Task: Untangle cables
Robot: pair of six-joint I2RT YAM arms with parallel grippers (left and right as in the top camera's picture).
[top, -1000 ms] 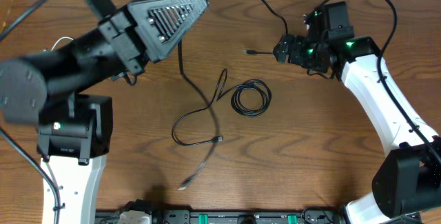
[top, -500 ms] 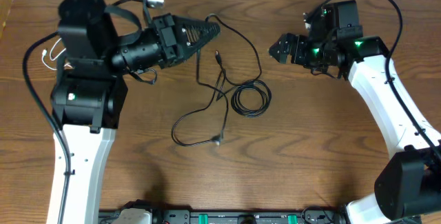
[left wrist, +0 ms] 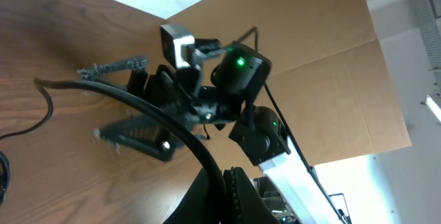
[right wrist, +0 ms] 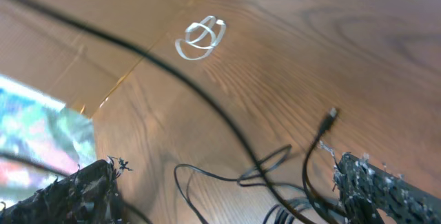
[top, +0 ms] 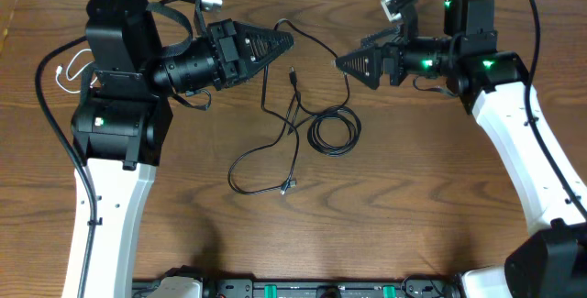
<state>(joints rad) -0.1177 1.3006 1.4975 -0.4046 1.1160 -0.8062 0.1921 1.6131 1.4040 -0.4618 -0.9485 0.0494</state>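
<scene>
Black cables lie tangled at the table's middle: a small coil (top: pixel 333 134), a wide loop (top: pixel 249 165) and loose plug ends (top: pixel 292 75). My left gripper (top: pixel 286 41) is shut on one black cable (top: pixel 316 45), which droops from its tip down into the tangle. In the left wrist view that cable (left wrist: pixel 138 103) arcs into the shut jaws (left wrist: pixel 224 182). My right gripper (top: pixel 344 60) points left toward it, open, holding nothing. The right wrist view shows its fingers (right wrist: pixel 89 189) wide apart, the black cable (right wrist: pixel 172 72) crossing between them. A short white cable (top: pixel 66 69) lies far left, also visible in the right wrist view (right wrist: pixel 201 34).
The left arm's base (top: pixel 115 128) stands at the left and the right arm (top: pixel 523 142) runs down the right side. Thick robot cables arch over both arms. Cardboard (left wrist: pixel 331 79) stands at the table's left and right sides.
My left arm has dropped from close under the camera and shifted slightly right with the cable. The right gripper has moved toward the centre.
</scene>
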